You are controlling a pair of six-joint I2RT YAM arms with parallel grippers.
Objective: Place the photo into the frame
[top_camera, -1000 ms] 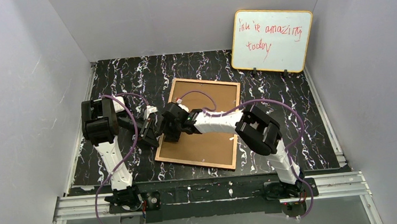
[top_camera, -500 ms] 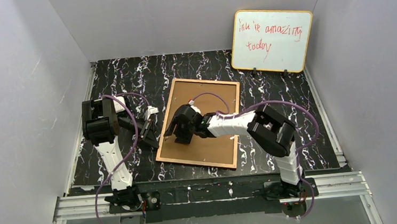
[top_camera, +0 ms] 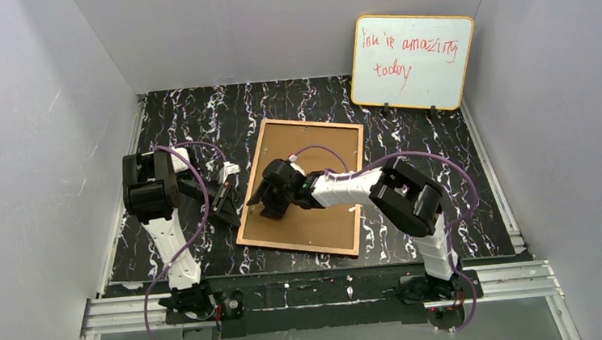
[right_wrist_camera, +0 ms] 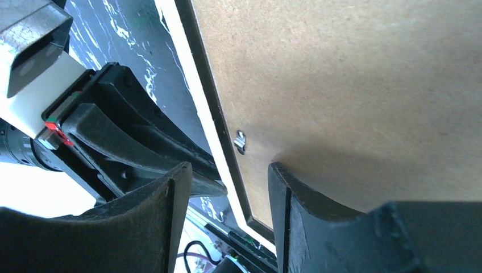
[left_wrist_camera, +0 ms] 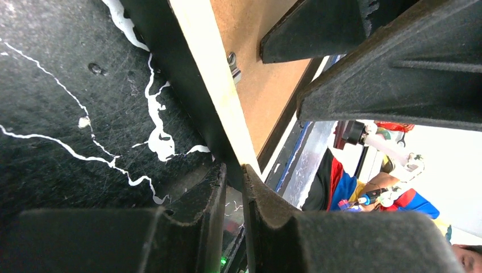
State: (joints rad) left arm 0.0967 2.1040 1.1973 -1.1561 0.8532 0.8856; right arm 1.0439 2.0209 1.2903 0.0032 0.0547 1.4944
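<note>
The frame (top_camera: 304,248) lies face down on the table, its tan back up and a brown backing panel (top_camera: 326,221) set inside it. The photo is out of view. My left gripper (top_camera: 235,216) is shut, its fingertips against the outer side of the frame's left rail (left_wrist_camera: 213,96), as the left wrist view shows at the left gripper (left_wrist_camera: 233,173). My right gripper (right_wrist_camera: 229,168) hangs open just above the panel's left edge, near a small metal tab (right_wrist_camera: 240,141), and holds nothing. In the overhead view the right gripper (top_camera: 262,208) sits close beside the left one.
An orange-edged whiteboard (top_camera: 411,62) with red writing leans on the back wall at the right. Grey walls close in the black marbled table (top_camera: 444,167) on three sides. Purple cables loop over both arms and across the panel.
The right arm's elbow swung back toward the near right, and its gripper shifted slightly off the frame's left rail onto the panel's edge. The left arm kept its fingertips against the rail and stayed still.
</note>
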